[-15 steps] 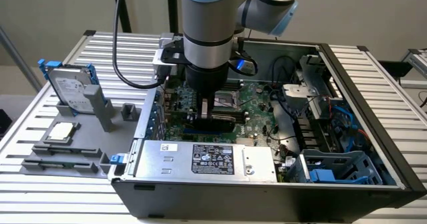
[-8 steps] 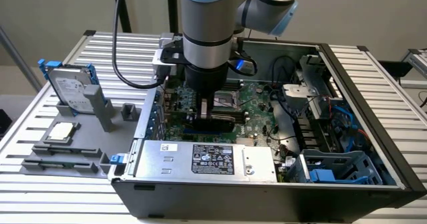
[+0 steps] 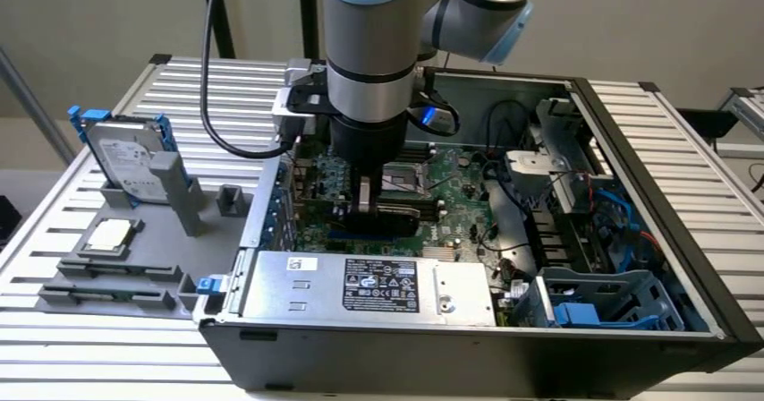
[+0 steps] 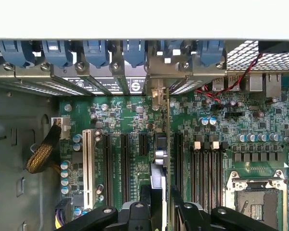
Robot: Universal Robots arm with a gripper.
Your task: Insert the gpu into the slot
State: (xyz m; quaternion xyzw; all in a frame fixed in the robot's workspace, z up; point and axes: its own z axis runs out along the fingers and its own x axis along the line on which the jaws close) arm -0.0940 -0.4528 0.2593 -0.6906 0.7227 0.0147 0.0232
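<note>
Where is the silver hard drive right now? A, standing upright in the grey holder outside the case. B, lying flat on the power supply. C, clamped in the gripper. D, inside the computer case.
A: the hard drive stands upright in the grey holder on the slatted table, at the exterior view's left of the case.

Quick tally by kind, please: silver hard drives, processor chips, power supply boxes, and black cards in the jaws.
hard drive: 1
processor chip: 1
power supply box: 1
gpu in the jaws: 1
Total: 4
</note>
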